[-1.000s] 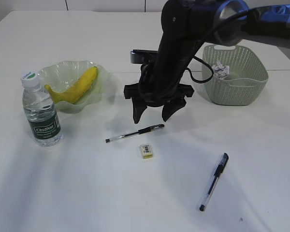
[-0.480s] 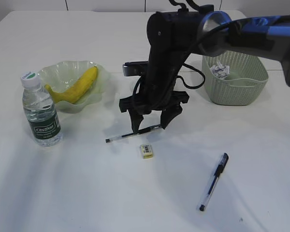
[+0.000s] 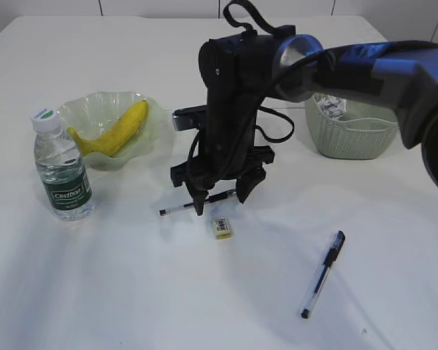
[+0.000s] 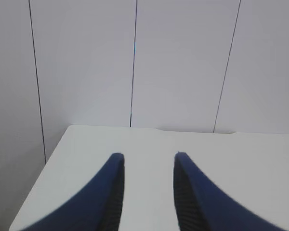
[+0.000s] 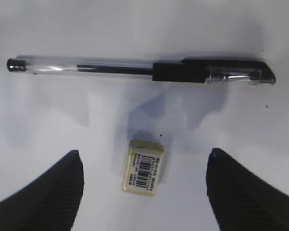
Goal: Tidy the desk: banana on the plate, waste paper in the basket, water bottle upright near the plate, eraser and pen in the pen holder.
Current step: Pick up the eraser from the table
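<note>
My right gripper reaches across the middle and hangs open just above the table. In the right wrist view the right gripper has the small yellow eraser between its wide-apart fingers, untouched, with a clear black-capped pen lying crosswise beyond it. From outside, that pen and the eraser lie below the fingers. Another pen lies at the front right. The banana rests in the green plate, and the water bottle stands upright beside it. Crumpled waste paper sits in the basket. The left gripper is open and holds nothing. The pen holder is out of view.
The right arm's dark body stands tall between the plate and the basket. In the left wrist view only a white table corner and a panelled wall show.
The right arm has swung left and come down, bringing its open fingers from above the pen's cap end to just over the pen and eraser. Nothing on the table has moved.
</note>
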